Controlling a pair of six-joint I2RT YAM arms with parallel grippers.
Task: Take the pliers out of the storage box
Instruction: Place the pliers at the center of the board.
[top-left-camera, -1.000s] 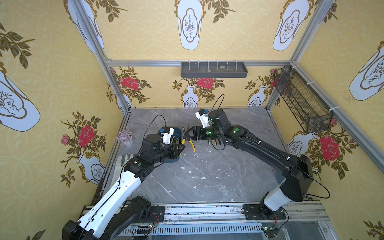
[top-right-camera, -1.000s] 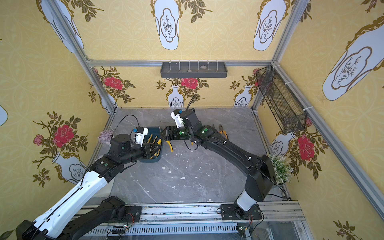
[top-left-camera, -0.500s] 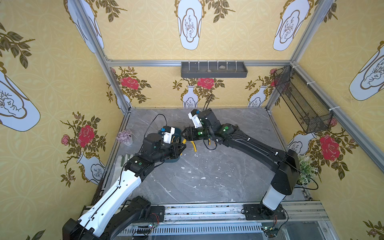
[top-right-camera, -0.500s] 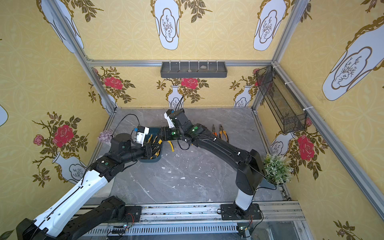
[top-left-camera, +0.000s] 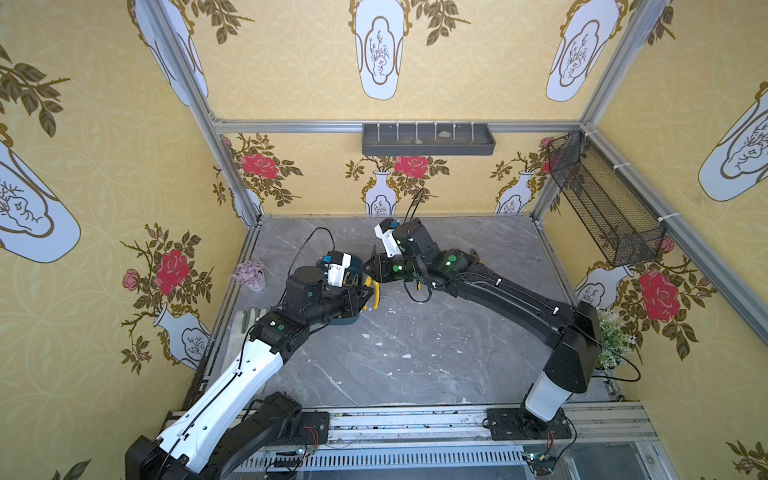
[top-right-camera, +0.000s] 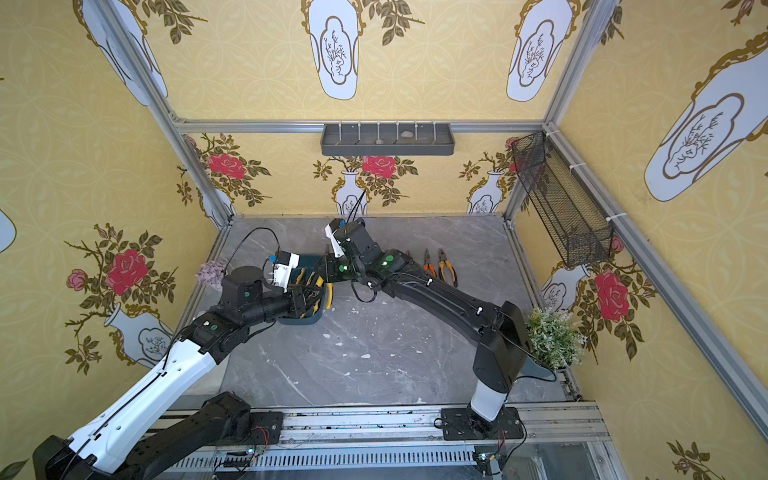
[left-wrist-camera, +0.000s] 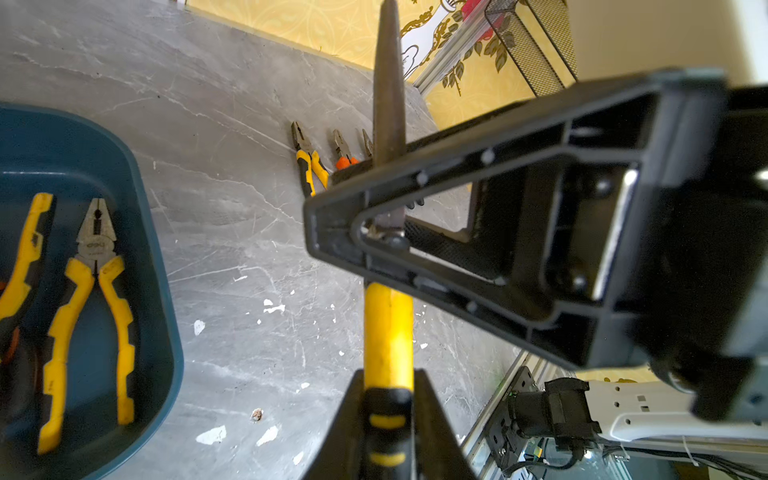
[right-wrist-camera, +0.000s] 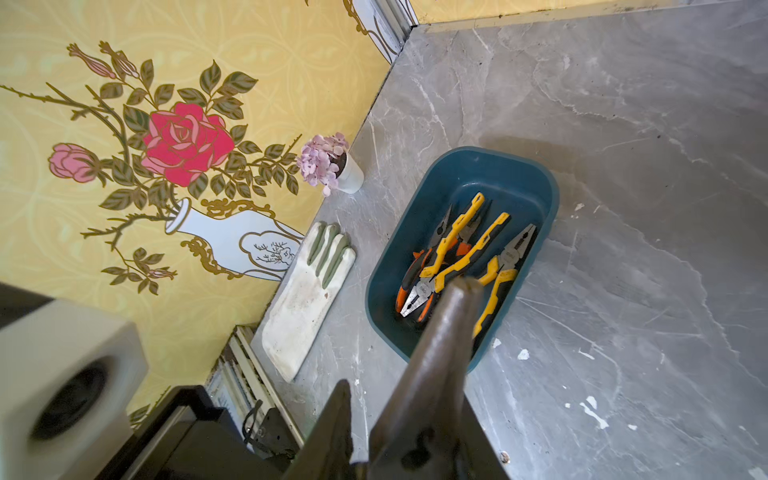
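The dark teal storage box (right-wrist-camera: 552, 199) sits left of the table's middle and holds several yellow and orange pliers (right-wrist-camera: 457, 257). One yellow-handled pair of pliers (top-left-camera: 376, 295) hangs just right of the box (top-left-camera: 345, 322), between both arms. My left gripper (left-wrist-camera: 388, 386) is shut on its yellow handle (left-wrist-camera: 388, 324). My right gripper (right-wrist-camera: 407, 395) sits round its dark metal head (right-wrist-camera: 449, 332). A thin gap shows beside one finger (right-wrist-camera: 340, 415), so contact there is unclear. Four pliers (top-right-camera: 446, 268) lie on the table to the right.
A purple flower pot (top-left-camera: 249, 274) and a white glove (right-wrist-camera: 311, 291) lie by the left wall. A green plant (top-right-camera: 552, 336) stands at the right edge. A grey divided tray (top-left-camera: 428, 139) hangs on the back wall, a black mesh basket (top-left-camera: 602, 199) on the right wall.
My right arm is still at the pliers that my left gripper holds up, and its jaws have narrowed around the metal head. The left arm has barely moved.
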